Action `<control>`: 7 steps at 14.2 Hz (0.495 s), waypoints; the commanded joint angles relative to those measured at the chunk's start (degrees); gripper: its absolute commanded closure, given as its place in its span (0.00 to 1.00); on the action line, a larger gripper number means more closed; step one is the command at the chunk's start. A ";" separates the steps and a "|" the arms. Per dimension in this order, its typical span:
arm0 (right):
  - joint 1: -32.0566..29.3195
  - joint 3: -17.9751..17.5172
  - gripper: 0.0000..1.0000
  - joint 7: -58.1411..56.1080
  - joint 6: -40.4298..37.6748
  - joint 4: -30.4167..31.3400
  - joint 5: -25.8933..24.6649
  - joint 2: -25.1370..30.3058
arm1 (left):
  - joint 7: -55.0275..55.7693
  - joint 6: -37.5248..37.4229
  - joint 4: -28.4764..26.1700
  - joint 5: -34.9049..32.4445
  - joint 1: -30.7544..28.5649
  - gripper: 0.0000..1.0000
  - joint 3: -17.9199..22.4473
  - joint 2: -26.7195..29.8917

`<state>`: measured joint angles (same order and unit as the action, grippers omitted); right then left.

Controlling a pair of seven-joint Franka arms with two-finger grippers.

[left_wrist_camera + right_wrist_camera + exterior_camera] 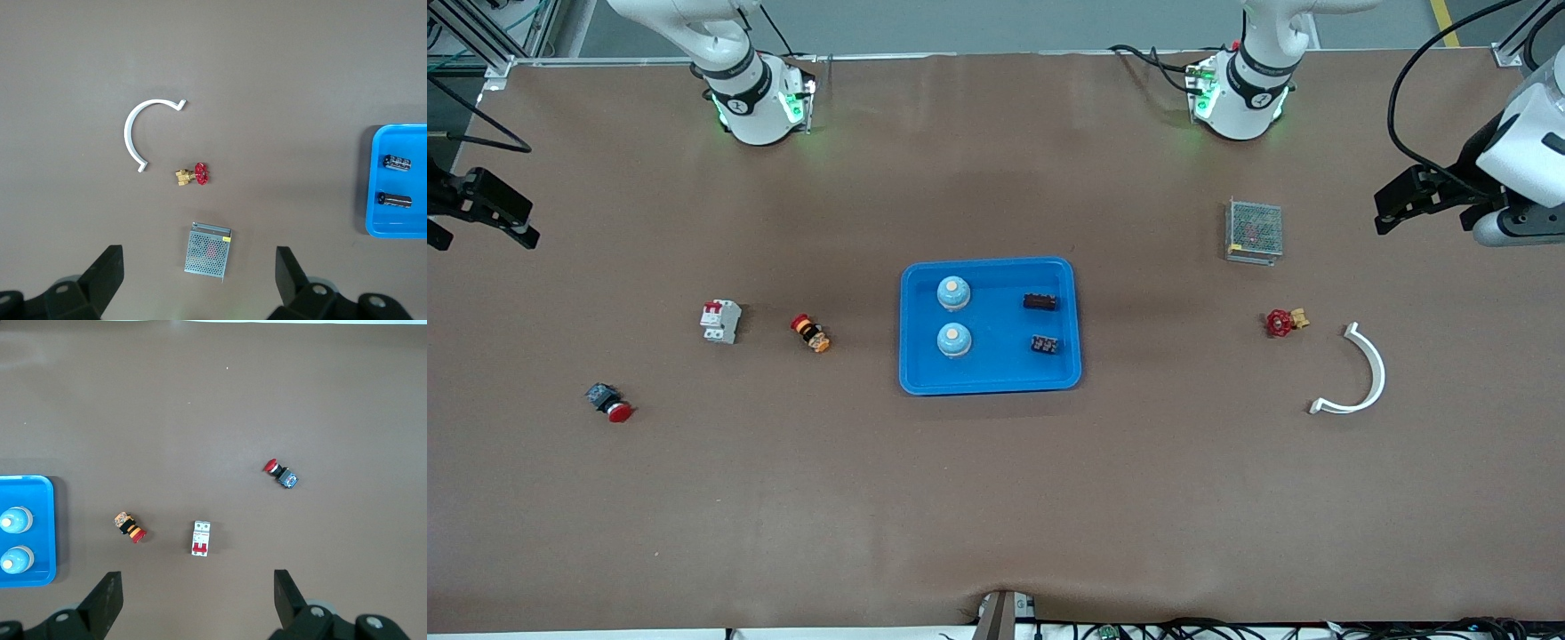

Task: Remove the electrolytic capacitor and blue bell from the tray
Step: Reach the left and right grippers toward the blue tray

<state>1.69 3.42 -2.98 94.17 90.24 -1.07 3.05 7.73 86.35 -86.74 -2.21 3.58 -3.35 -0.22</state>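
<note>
The left tool (197, 280) hangs with its fingers wide apart and empty, up in the air over the left arm's end of the table (996, 498). The right tool (193, 603) is likewise spread wide and holds nothing, over the right arm's end.

The blue tray (990, 384) at the table's middle serves as landmark. In it lie two bells (953, 292) on the side toward the right arm, one nearer the front camera than the other, and two black capacitors (1040, 302) on the side toward the left arm, likewise one nearer than the other.

Toward the left arm's end from the tray sit a red-handled valve (1284, 321), a white curved bracket (1360, 373) and a metal mesh box (1254, 230).

Toward the right arm's end from the tray lie an orange and red push button (810, 333), a white circuit breaker (720, 321) and a red-capped switch (609, 402).
</note>
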 commanded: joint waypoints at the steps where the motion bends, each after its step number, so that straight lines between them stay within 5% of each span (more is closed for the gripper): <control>1: 0.15 0.10 0.00 -0.62 -0.57 -1.30 0.54 -0.50 | -0.78 -1.18 0.52 0.01 -0.42 0.00 0.01 0.83; 7: 0.15 0.10 0.00 -0.62 -0.83 -1.21 0.54 -0.58 | -0.34 -1.19 0.00 0.10 -0.42 0.00 -0.16 -0.22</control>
<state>1.70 3.41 -2.98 94.14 90.24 -1.07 3.04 7.73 86.12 -86.67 -2.21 3.45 -3.21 -0.21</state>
